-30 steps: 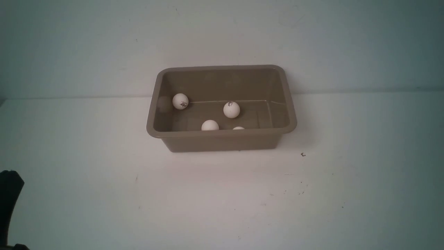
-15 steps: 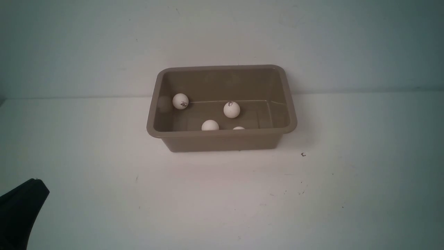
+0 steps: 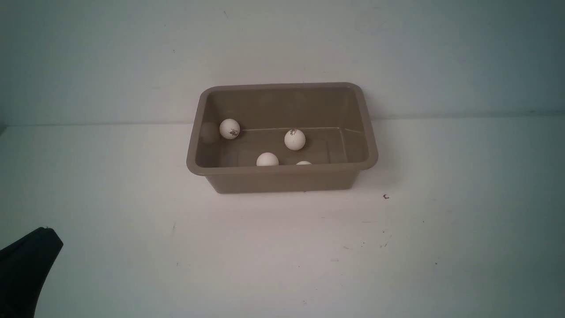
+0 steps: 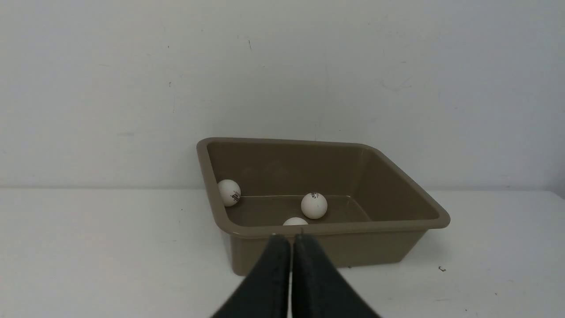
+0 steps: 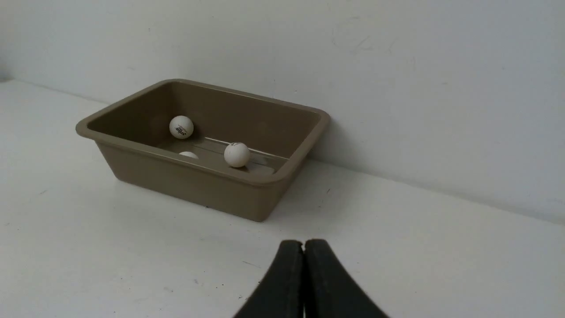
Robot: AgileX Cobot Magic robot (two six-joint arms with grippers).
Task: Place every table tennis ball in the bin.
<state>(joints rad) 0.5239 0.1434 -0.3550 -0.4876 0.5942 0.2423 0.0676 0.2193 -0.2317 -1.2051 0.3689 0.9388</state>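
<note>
Four balls lie in the bin; left gripper and right gripper pinched closed, empty

White table meets a white wall.

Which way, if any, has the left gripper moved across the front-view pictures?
Yes. The left gripper has swung in from the left edge, toward the bin, then held.
</note>
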